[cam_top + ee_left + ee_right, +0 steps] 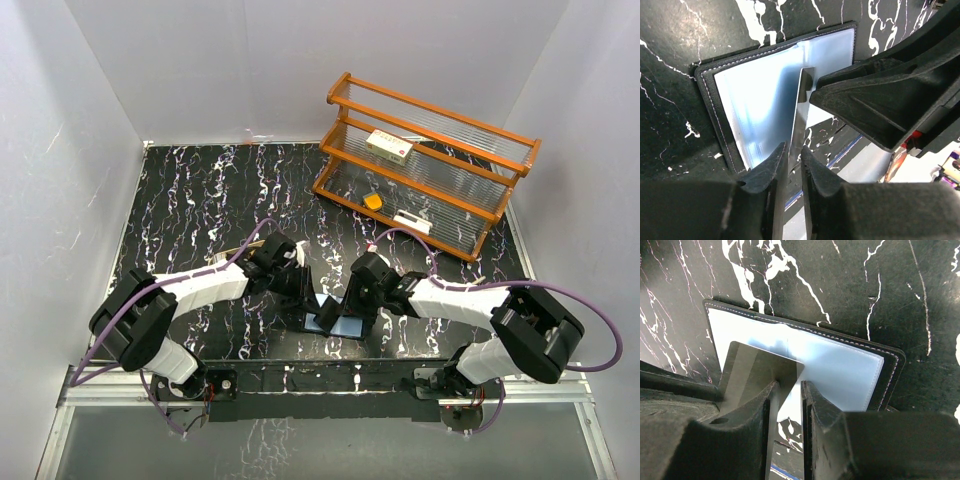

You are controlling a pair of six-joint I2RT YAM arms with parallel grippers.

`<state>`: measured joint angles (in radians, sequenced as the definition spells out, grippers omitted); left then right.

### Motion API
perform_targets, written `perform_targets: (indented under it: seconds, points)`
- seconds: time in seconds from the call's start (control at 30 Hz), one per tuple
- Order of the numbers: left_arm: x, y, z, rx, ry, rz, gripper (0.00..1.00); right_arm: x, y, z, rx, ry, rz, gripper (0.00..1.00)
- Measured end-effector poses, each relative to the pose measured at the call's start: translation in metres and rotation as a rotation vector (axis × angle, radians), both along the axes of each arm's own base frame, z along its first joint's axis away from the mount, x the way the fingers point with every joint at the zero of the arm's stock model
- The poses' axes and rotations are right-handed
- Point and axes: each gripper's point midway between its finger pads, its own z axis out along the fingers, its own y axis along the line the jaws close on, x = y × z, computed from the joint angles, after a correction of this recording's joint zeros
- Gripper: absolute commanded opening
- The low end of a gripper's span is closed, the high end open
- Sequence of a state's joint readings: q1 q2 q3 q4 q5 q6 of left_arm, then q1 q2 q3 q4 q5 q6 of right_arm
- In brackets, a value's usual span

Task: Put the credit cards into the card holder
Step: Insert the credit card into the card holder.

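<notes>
The card holder lies open on the black marbled table between the two arms. Its pale blue inside faces up inside a black stitched border. A thin grey credit card stands on edge over the open holder, its far end reaching the pale pockets. My left gripper is slightly open around the card's near end. My right gripper hovers over the holder from the other side with a narrow gap between its jaws. A corner of the card stands in that gap, not pinched. Other credit cards are out of view.
A wooden three-tier rack stands at the back right, holding a white-and-red box, a small orange thing and a white item. White walls close in the table. The mat's near edge with a blue line runs just beyond the holder.
</notes>
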<state>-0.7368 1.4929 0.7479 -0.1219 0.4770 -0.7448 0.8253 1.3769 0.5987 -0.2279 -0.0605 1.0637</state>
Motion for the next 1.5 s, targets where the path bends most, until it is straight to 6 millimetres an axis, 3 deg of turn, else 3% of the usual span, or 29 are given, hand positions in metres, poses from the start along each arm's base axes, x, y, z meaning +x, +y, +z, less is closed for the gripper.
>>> perform_targets:
  seconds: [0.23,0.4,0.6,1.13,1.27,1.5]
  points:
    - [-0.005,0.0,-0.004,-0.014,0.024,0.007,0.1,0.0,0.0,0.0,0.0,0.0,0.0,0.22]
    - [-0.004,-0.001,-0.003,-0.02,0.018,0.007,0.15,0.0,0.0,-0.001,0.0,0.0,-0.001,0.22]
    - [-0.003,0.001,-0.005,-0.007,0.013,0.017,0.33,0.0,0.0,-0.001,0.004,-0.002,-0.002,0.22]
    - [-0.005,0.001,-0.013,0.003,0.029,0.024,0.35,0.0,0.001,-0.001,0.018,-0.006,-0.005,0.22]
    - [-0.01,-0.006,-0.016,-0.007,0.044,0.011,0.28,0.0,0.002,-0.001,0.019,-0.007,-0.005,0.22]
    - [-0.009,-0.01,-0.015,-0.019,0.04,0.02,0.0,-0.001,0.0,-0.001,0.028,-0.011,-0.008,0.22]
